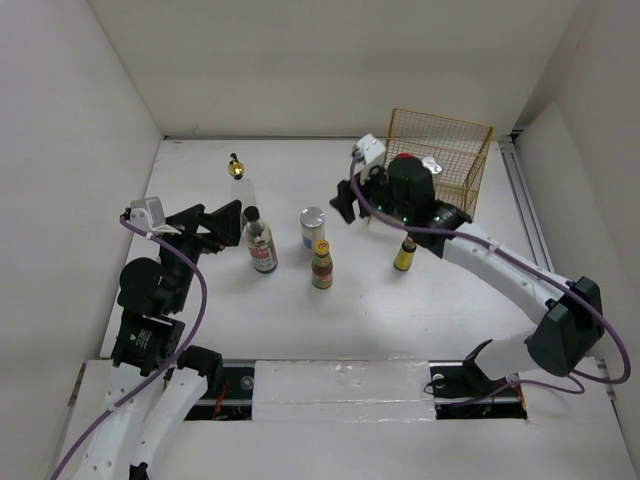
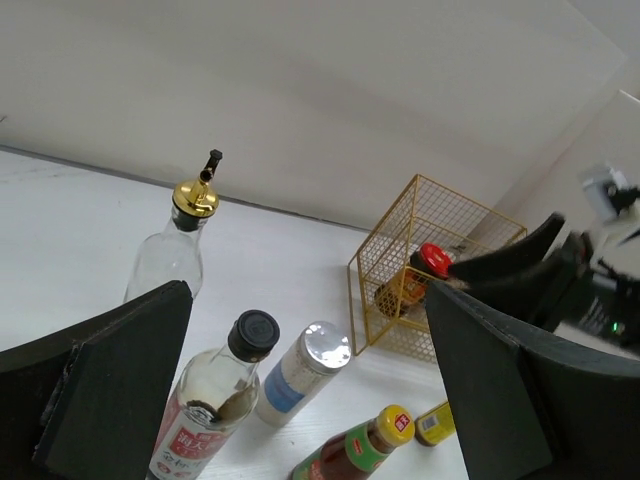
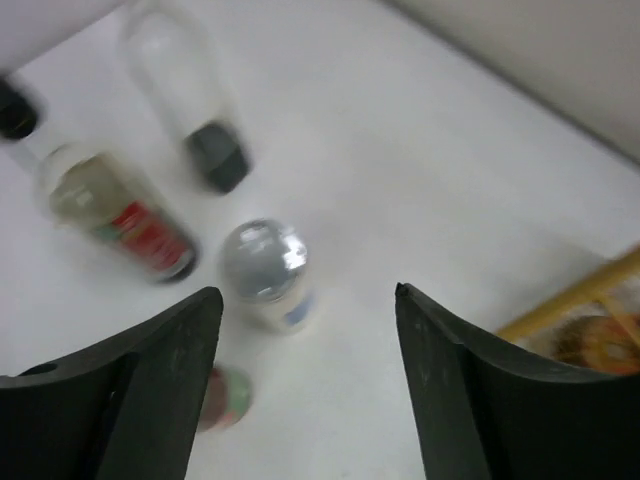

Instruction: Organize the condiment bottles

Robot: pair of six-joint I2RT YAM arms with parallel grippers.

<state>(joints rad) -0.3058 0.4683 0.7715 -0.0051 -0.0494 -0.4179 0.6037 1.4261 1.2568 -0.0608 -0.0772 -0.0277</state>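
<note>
Five condiment bottles stand loose on the white table (image 1: 350, 325), and two more sit in the rack. The gold-topped clear bottle (image 1: 238, 178) stands alone toward the far left, apart from the back wall. The black-capped red-label bottle (image 1: 261, 245), a silver-lidded can (image 1: 313, 229) and the yellow-capped green bottle (image 1: 321, 266) are grouped mid-table, near one another but not touching. The small yellow bottle (image 1: 405, 256) stands to their right, close under the right arm. A red-capped jar (image 2: 418, 272) and a second silver-lidded can (image 1: 432, 165) sit inside the gold wire rack (image 1: 468, 140) at the far right corner, close to the side wall. The left gripper (image 2: 307, 300) hovers just left of the black-capped bottle, fingers wide apart and holding nothing. The right gripper (image 3: 307, 295), its fingers likewise spread, hangs between the mid-table group and the rack. Bare tabletop runs from the bottles to the near edge.
</note>
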